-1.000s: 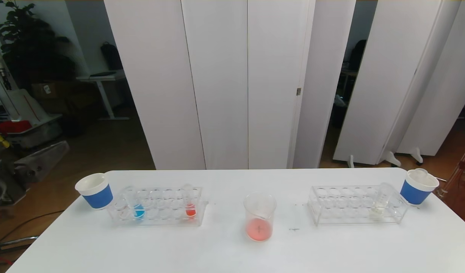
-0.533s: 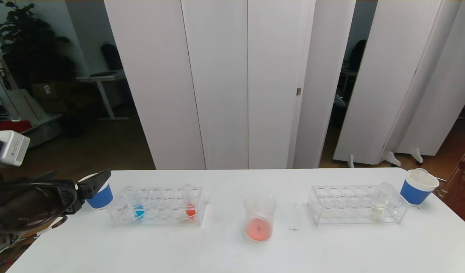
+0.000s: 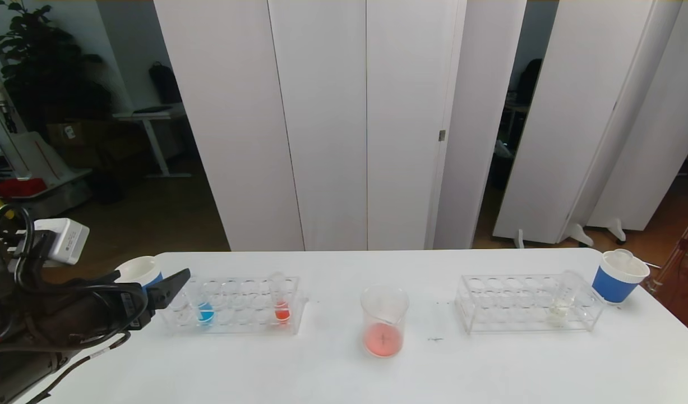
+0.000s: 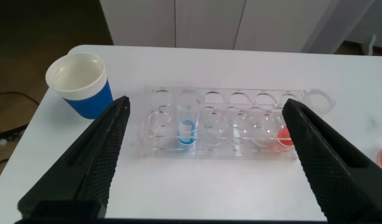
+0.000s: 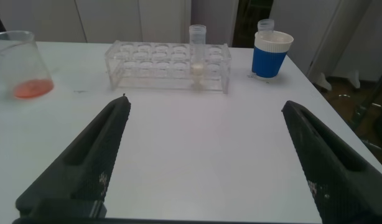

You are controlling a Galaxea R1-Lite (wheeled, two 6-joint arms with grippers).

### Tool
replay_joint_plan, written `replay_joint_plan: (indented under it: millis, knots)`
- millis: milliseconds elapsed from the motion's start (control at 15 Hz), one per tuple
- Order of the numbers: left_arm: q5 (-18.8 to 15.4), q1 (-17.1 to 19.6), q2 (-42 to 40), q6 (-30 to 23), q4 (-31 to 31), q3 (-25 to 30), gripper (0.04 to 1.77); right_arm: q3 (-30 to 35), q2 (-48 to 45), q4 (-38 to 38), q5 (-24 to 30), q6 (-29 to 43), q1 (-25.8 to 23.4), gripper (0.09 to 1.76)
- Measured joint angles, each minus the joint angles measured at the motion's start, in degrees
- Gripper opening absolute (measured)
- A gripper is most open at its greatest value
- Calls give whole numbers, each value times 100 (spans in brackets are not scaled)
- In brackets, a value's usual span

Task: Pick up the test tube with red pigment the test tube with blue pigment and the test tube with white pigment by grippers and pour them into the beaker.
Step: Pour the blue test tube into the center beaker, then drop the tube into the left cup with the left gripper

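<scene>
The test tube with blue pigment (image 3: 204, 307) (image 4: 186, 126) stands near the left end of the clear left rack (image 3: 234, 326). The test tube with red pigment (image 3: 281, 306) (image 4: 285, 133) stands near that rack's right end. The test tube with white pigment (image 3: 562, 300) (image 5: 197, 57) stands in the right rack (image 3: 489, 325). The beaker (image 3: 384, 320) (image 5: 20, 65) at table centre holds red-orange liquid. My left gripper (image 3: 153, 278) (image 4: 204, 102) hovers open just left of the left rack, empty. My right gripper (image 5: 204, 102) is open over bare table, out of the head view.
A blue paper cup (image 3: 141, 272) (image 4: 80, 84) stands beside the left rack, right behind my left gripper. Another blue cup (image 3: 618, 276) (image 5: 272, 53) stands at the far right corner. White panels rise behind the table's far edge.
My left arm has come into the head view from the left and moved right toward the left rack. Tubes, racks and beaker have not moved.
</scene>
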Motion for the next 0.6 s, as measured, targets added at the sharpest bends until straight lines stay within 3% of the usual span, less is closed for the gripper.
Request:
replay_joint_plan:
  millis: [333, 600]
  knots:
    - [27, -180, 452, -553, -411, 160, 175, 0, 0, 0, -2, 0, 0, 175]
    - [68, -180, 940, -697, -791, 107, 175, 0, 0, 2, -2, 0, 2, 175]
